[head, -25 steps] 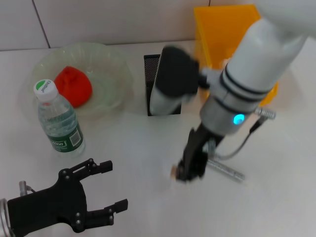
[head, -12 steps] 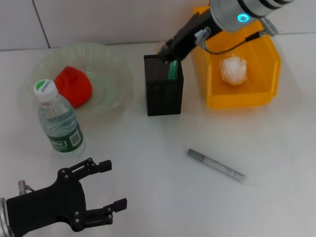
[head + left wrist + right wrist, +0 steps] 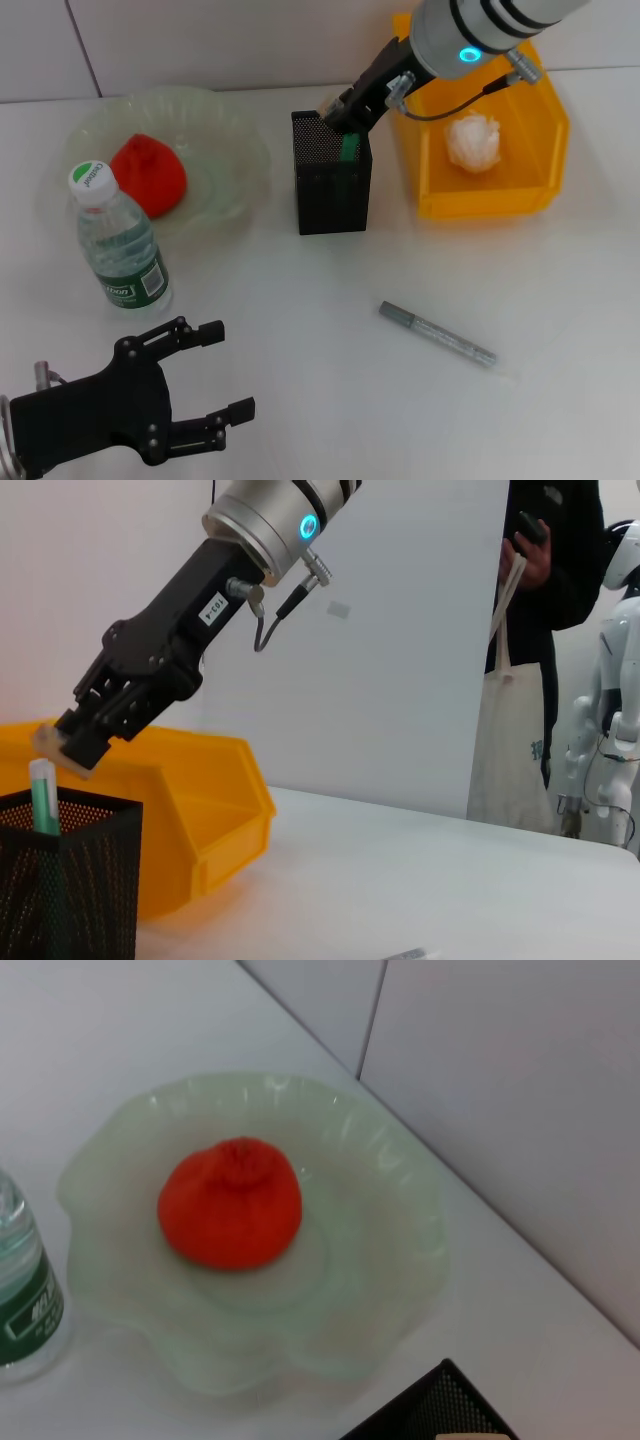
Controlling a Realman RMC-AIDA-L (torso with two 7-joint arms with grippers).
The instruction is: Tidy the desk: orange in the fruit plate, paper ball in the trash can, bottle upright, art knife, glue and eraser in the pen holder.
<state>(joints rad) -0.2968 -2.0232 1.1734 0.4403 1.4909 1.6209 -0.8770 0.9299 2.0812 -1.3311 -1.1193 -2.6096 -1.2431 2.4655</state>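
- Your right gripper (image 3: 338,107) is hovering just above the far rim of the pen holder (image 3: 331,186), its jaws closing on a small pale block, the eraser (image 3: 62,751), which is sitting above the holder's open top and not yet inside.
- In the left wrist view you are seeing the same right gripper (image 3: 75,742) from the side, with the eraser pinched at its tip just above the black mesh holder (image 3: 66,890).
- A green glue stick (image 3: 349,147) is standing upright inside the pen holder, its pale cap showing over the rim right beside the gripper's tip.
- The art knife (image 3: 437,334), a slim grey tool, is lying flat on the white desk (image 3: 300,330), well apart from the holder and nearer to you.
- The yellow trash bin (image 3: 490,195) is standing just beside the holder on its right, and the white paper ball (image 3: 472,140) is lying inside it.
- The orange (image 3: 148,175) is resting in the pale green fruit plate (image 3: 235,140) to the left of the holder; the right wrist view is looking down on that same orange (image 3: 230,1203) in the plate (image 3: 390,1260).
- The water bottle (image 3: 118,240) is standing upright, cap on, touching the plate's near edge.
- Your left gripper (image 3: 205,380) is idling low at the near left of the desk, its black fingers spread apart and holding nothing.
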